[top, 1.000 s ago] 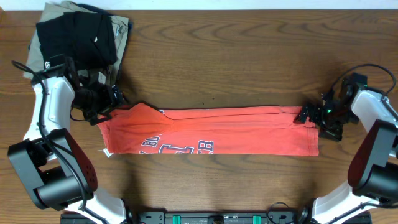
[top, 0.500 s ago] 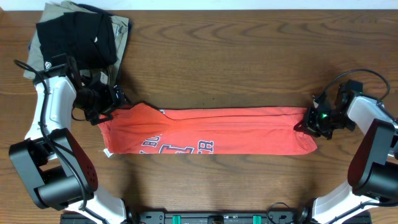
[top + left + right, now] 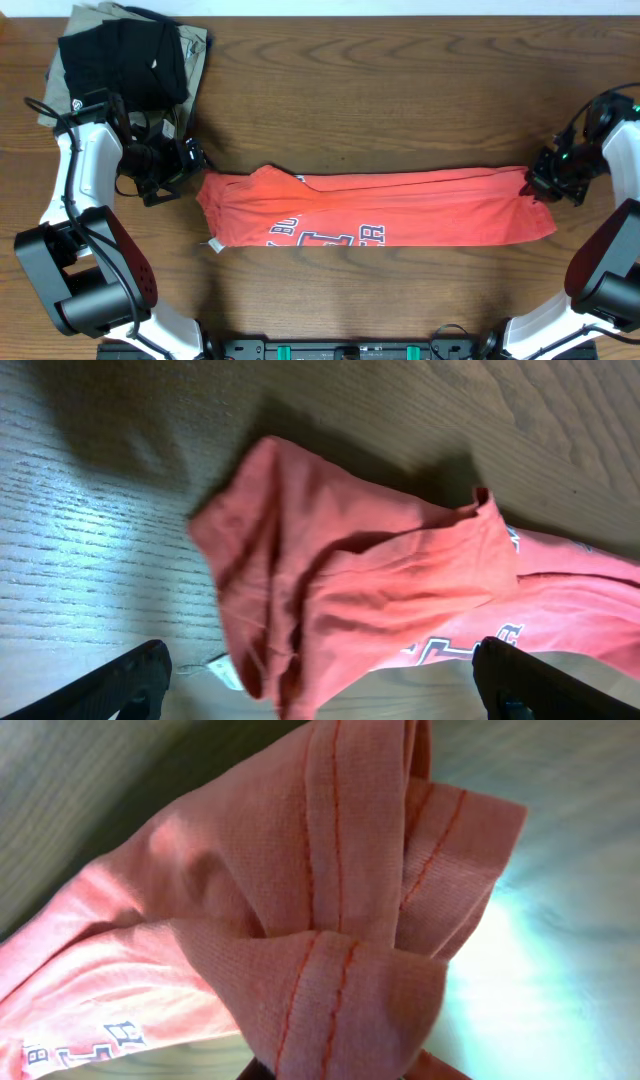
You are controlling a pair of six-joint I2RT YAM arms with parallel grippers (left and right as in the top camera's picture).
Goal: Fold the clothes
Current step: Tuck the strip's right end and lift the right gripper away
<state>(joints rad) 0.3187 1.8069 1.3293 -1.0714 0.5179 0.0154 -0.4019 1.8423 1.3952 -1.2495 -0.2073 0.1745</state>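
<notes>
The clothes, a red-orange T-shirt point(image 3: 400, 205) with white-and-blue lettering, lie folded into a long band across the table's middle. My left gripper point(image 3: 186, 160) stands open just off the band's left end, apart from the cloth. In the left wrist view its two black fingertips point(image 3: 125, 685) sit wide apart, with the crumpled sleeve end point(image 3: 340, 580) and a small white tag point(image 3: 225, 672) lying loose between them. My right gripper point(image 3: 533, 186) is shut on the shirt's right end. The right wrist view shows the stitched hem point(image 3: 340, 910) bunched up in its jaws.
A folded black garment point(image 3: 125, 55) lies on a khaki garment point(image 3: 197, 42) in the back left corner, just behind my left arm. Bare wooden table point(image 3: 380, 100) stretches behind and in front of the shirt.
My right gripper shut on the hem and pulled right, sliding the whole shirt rightward. My left gripper was already open, not holding the left end; it stayed in place.
</notes>
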